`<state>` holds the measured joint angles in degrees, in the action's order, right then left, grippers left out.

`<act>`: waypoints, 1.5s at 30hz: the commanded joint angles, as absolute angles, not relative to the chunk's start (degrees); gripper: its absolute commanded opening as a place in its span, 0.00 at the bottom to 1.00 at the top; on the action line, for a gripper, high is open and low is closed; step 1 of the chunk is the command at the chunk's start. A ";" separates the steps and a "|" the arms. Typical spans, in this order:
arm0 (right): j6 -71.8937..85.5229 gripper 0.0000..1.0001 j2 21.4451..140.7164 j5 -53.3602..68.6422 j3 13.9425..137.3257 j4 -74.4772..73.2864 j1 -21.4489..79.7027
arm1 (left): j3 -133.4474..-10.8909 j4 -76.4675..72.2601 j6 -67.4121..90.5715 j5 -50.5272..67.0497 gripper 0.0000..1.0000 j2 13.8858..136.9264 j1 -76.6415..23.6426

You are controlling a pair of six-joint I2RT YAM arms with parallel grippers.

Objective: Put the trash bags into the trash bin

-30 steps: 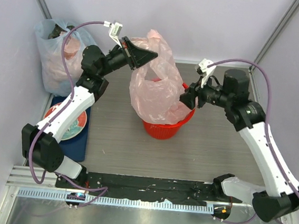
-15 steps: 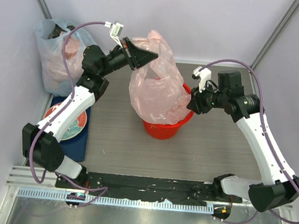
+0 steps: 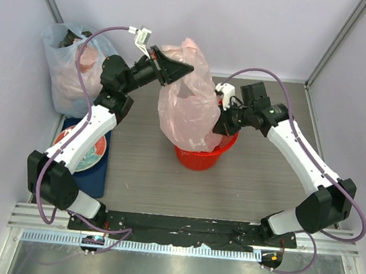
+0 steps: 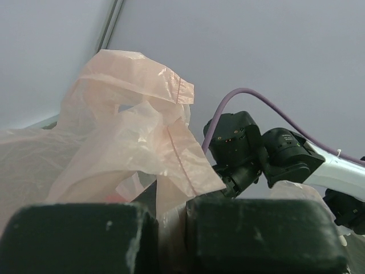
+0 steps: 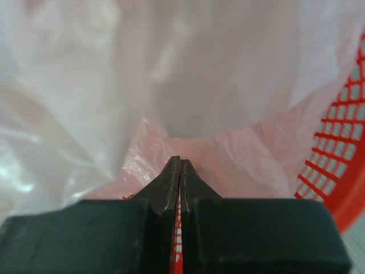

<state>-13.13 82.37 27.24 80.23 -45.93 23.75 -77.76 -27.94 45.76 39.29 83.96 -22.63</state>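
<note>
pink bag [image 3: 187, 108]: translucent, crinkly, upright, bottom inside bin | red mesh bin [image 3: 198, 156]: upright, mid-table

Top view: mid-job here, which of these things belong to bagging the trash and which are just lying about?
In the job:
pale-pink bag, gripped by the left gripper
red basket
right gripper, shut, at the basket's rim

Lying about:
bluish-clear bag
patterned plate
blue mat
</note>
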 commanded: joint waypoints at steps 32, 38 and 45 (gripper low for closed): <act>-2.02 0.56 62.51 28.79 82.97 -43.16 20.39 | -79.19 -21.27 28.83 29.27 0.00 86.22 -29.34; 1.32 0.53 58.80 39.64 79.19 -38.50 22.58 | -80.94 -17.94 24.62 22.17 0.00 87.71 -33.39; -2.62 0.46 59.49 34.83 75.60 -35.51 33.83 | -83.67 -15.12 20.22 15.48 0.00 89.91 -36.03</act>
<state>-0.10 58.74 36.67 78.50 -39.09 29.30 -80.42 -15.49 24.51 21.41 89.01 -34.94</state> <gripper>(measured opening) 0.474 0.013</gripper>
